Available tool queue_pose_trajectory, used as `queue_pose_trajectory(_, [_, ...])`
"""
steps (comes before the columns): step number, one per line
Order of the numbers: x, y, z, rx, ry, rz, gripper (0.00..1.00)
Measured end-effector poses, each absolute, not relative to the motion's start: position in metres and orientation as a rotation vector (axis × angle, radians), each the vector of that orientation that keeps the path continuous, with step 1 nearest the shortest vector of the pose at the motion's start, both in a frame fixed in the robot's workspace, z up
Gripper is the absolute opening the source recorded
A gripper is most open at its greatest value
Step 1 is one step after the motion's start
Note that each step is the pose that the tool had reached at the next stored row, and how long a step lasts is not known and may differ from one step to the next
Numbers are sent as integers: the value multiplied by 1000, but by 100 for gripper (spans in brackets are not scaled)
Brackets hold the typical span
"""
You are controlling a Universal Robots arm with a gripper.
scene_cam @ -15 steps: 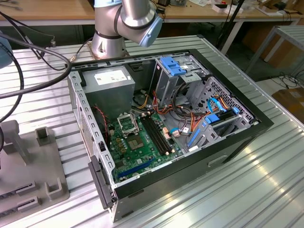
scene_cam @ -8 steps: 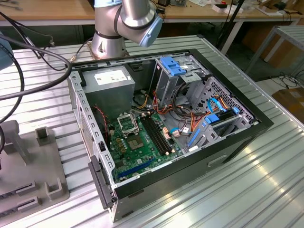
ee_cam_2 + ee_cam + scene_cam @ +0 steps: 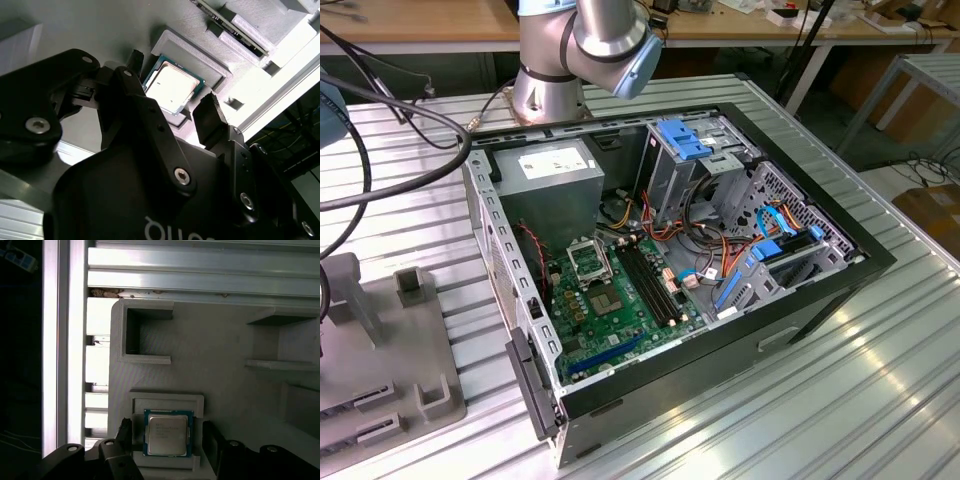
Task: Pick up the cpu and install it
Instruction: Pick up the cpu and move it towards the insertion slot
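Note:
The cpu (image 3: pixel 167 432) is a flat square chip with a silver face and a green rim. It lies in a raised pocket of a grey printed holder (image 3: pixel 215 340). In the second wrist view the cpu (image 3: pixel 172 85) sits in the same pocket. My gripper (image 3: pixel 167 434) is open just above it, one black finger (image 3: pixel 124 432) on each side of the chip, with a small gap on both sides. Between its fingers in the second wrist view, my gripper (image 3: pixel 171 84) holds nothing. In the exterior view the silver-framed socket (image 3: pixel 588 262) stands on the green motherboard (image 3: pixel 620 305).
The open computer case (image 3: pixel 800 290) lies on a ribbed metal table (image 3: pixel 840 400), with a power supply (image 3: pixel 552 175), drive cages and cables inside. A grey fixture block (image 3: pixel 390 370) sits at the exterior view's left. The arm's base (image 3: pixel 555 70) stands behind the case.

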State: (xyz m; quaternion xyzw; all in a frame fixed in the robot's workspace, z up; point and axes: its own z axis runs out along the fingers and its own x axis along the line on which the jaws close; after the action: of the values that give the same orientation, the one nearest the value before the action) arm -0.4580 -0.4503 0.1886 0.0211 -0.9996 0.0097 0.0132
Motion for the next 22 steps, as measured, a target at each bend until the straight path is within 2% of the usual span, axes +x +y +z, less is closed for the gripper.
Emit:
queue_pose_trajectory(2, [-458, -450, 189, 66, -3114, 30, 66])
queue_pose_trajectory(3, [-458, -450, 189, 66, -3114, 30, 59])
queue_pose_trajectory(22, [-458, -450, 191, 66, -3114, 30, 59])
